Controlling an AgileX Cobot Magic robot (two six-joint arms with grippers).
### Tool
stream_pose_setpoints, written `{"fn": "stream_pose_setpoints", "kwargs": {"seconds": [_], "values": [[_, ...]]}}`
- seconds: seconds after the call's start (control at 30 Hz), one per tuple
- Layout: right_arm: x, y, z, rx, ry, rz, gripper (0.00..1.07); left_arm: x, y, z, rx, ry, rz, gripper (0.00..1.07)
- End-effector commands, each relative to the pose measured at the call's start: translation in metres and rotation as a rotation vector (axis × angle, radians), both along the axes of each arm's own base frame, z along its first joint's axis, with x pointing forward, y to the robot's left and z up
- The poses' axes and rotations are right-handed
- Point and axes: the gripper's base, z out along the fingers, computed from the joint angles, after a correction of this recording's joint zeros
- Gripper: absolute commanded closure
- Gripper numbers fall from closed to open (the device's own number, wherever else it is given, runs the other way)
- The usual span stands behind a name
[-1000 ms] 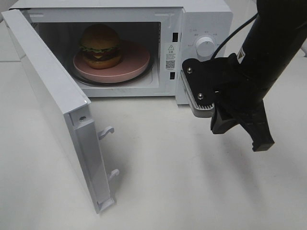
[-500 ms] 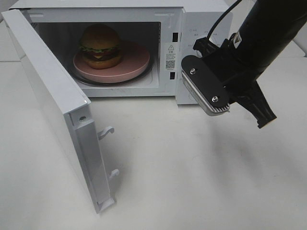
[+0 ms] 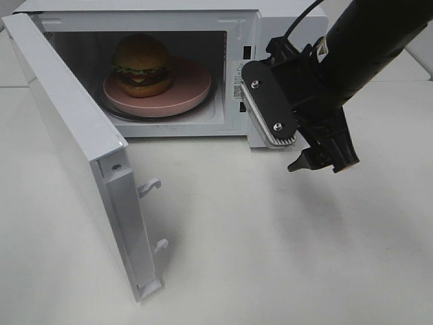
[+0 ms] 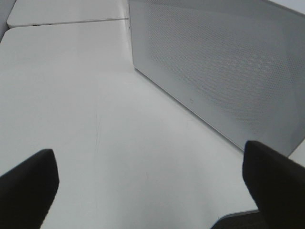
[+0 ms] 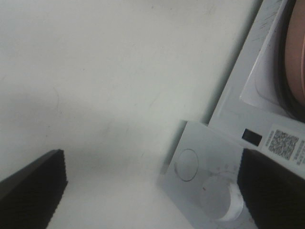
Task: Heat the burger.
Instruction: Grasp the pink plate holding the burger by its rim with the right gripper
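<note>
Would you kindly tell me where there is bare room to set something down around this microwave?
The widest bare patch is the table in front of the microwave, between the open door and the right arm. The table left of the door is bare too. Inside is crowded: the burger sits on the pink plate, which nearly fills the cavity floor.

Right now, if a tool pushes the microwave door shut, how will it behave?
The door stands wide open on its hinge, so it should swing easily under a light push. It looks rigid and flat, unlikely to flex. Its two latch hooks jut out and may need a firmer final press.
</note>
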Motion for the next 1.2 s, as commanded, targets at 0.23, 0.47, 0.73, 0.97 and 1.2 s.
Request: {"fn": "stream_pose_setpoints", "kwargs": {"seconds": [0.23,0.47,0.73,0.97,1.2], "values": [[0.009,0.022,-0.003,0.03,-0.06,0.027,0.13,-0.001,0.0,0.0,-0.01,-0.025,0.002,0.09],[0.018,0.04,-0.001,0.059,-0.106,0.033,0.14,-0.001,0.0,0.0,-0.009,-0.025,0.002,0.09],[0.031,0.054,-0.007,0.091,-0.112,0.004,0.15,-0.001,0.0,0.0,-0.01,-0.025,0.002,0.09],[0.045,0.065,-0.013,0.11,-0.115,-0.022,0.16,-0.001,0.0,0.0,-0.01,-0.025,0.002,0.09],[0.056,0.073,-0.016,0.138,-0.124,-0.05,0.17,-0.001,0.0,0.0,-0.01,-0.025,0.002,0.09]]}}
